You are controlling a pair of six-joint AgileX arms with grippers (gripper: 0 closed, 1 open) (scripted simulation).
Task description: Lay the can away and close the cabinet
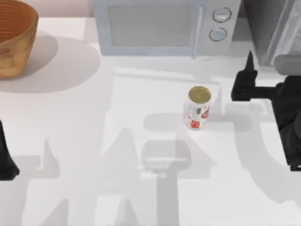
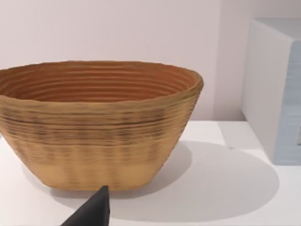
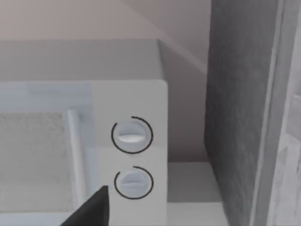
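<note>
The can [image 1: 198,108] stands free, right gripper [image 1: 248,70] just right of it; finger state unclear. A careless approach could topple it, I judge. Left gripper [image 1: 7,157] is parked far left.

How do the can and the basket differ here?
The can is a small white cylinder with red marks and a gold top; the basket is a much larger, open, tan woven bowl. The can stands mid-table, in front of the microwave; the basket sits at the far left corner. Both stand upright and untouched.
</note>
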